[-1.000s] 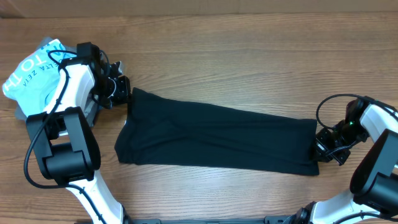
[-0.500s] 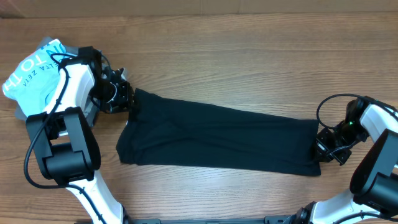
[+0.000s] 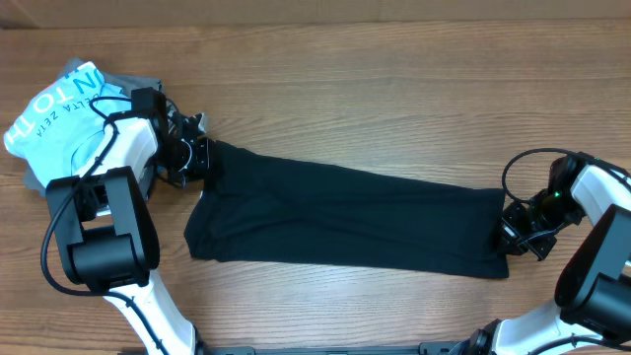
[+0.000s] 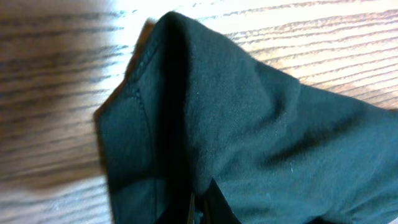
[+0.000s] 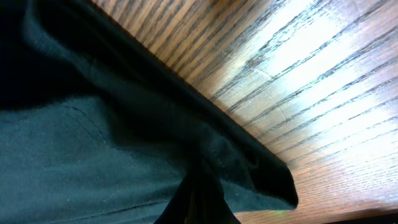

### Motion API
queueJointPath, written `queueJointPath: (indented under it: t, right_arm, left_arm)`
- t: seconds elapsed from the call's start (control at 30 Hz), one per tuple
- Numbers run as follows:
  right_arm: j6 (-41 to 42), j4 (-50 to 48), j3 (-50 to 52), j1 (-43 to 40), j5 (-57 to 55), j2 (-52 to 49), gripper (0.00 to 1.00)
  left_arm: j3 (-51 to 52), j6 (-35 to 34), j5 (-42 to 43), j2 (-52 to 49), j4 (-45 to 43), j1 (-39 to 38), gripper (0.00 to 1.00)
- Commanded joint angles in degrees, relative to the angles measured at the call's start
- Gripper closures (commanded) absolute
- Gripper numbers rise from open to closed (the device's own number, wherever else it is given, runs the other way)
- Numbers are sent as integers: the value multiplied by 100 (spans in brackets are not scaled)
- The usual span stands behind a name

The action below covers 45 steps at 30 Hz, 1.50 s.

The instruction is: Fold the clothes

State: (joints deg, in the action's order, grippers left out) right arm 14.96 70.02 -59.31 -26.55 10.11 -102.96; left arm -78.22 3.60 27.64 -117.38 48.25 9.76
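Overhead: black T-shirt point(image 3: 345, 222) lies stretched across frame centre; left gripper point(image 3: 205, 160) pinches its upper-left corner, right gripper point(image 3: 507, 237) its right edge (both clamped shut), likely to hold fabric taut for folding.

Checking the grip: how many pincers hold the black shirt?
2: the left pincer is shut on the left end of the black T-shirt; the right pincer is shut on its right edge.

Left pincer point(image 3: 202, 158) and right pincer point(image 3: 508, 235) pinch the black T-shirt point(image 3: 345, 217).
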Motion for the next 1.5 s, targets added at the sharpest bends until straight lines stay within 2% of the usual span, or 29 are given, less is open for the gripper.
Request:
queueJointPath:
  t: [0.0,0.2,0.37,0.4,0.47,0.5,0.67,0.8,0.87,1.0,1.13,1.23,1.33,1.47]
  right_arm:
    - [-33,17,-131,-22,-114,33,96]
    - [-33,24,-131,-22,-175,33,92]
    - [-33,20,-131,-22,-168,31,90]
    - [-33,20,-131,-22,-166,33,87]
    - [-35,7,-144,-22,-131,33,78]
    - [-42,-13,-184,-22,-70,33,77]
    - [-820,-83,-656,-22,1051,131,71]
    - [-942,-542,-767,2,1556,195,67]
    - [-944,-905,-693,68,1554,190,67]
    - [-940,-1753,-367,291,1827,190,77]
    - [-896,-2304,-76,577,1851,177,79]
    - [-879,-2166,-50,697,1843,168,88]
    - [-603,-1930,-55,671,1266,170,96]
    - [-354,-1888,-177,507,748,177,95]
  left_arm:
    - [-109,4,199,94,-79,131,96]
    - [-684,-186,590,94,-15,551,96]
    - [-855,-188,595,94,129,540,96]
    - [-855,-188,612,94,151,520,95]
    - [-855,-190,721,94,223,474,66]
    - [-859,-188,820,94,273,461,61]
    - [-1121,-177,839,94,798,472,55]
    - [-1674,195,828,94,1493,490,54]
    - [-2024,334,820,94,1845,483,54]
    - [-2800,485,822,96,2549,437,53]
    - [-3359,678,815,96,3025,323,54]
    - [-3602,763,769,96,3224,243,54]
    - [-3646,758,778,96,3259,195,54]
    - [-3644,761,756,94,3252,133,54]
